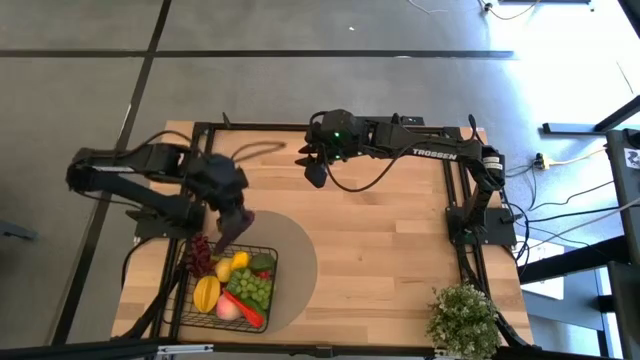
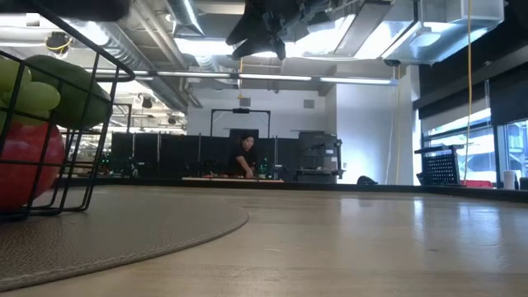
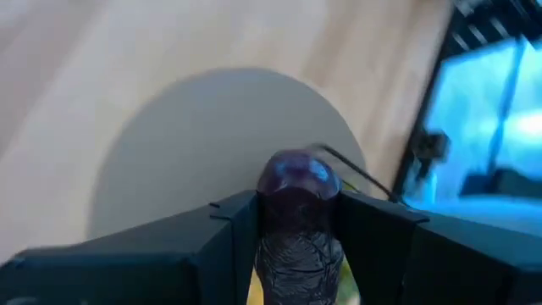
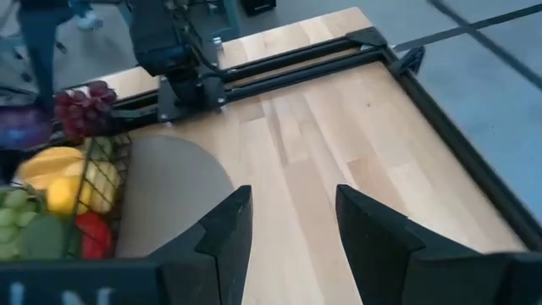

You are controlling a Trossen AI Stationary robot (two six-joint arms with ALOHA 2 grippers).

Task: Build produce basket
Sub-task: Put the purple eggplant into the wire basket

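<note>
The black wire basket [image 1: 190,300] stands on a round tan mat [image 1: 295,255] near the table's front left. It holds produce: yellow fruits [image 1: 207,292], green grapes [image 1: 256,290], purple grapes [image 4: 85,106] and a red piece [image 4: 95,233]. My left gripper [image 1: 237,228] hangs over the basket's far edge, shut on a dark purple eggplant [image 3: 296,182]. My right gripper [image 4: 292,229] waits high over the table's far middle, open, with nothing between its fingers. In the low view the basket [image 2: 91,124] fills the left, with a red apple [image 2: 25,165] inside. My left gripper pinches the eggplant's two sides [image 3: 273,230] between its two fingers [image 3: 229,246]. The rounded end [image 3: 298,174] sticks out past the fingertips. The fingers slant downward from the table's left. The eggplant is lifted clear, above the mat and the basket.
A bushy green potted plant [image 1: 462,318] stands at the table's front right corner. Black frame rails [image 1: 455,200] run along the table's edges. Bare wood [image 1: 390,250] lies between the mat and the right rail. A person [image 2: 245,157] is far off in the room.
</note>
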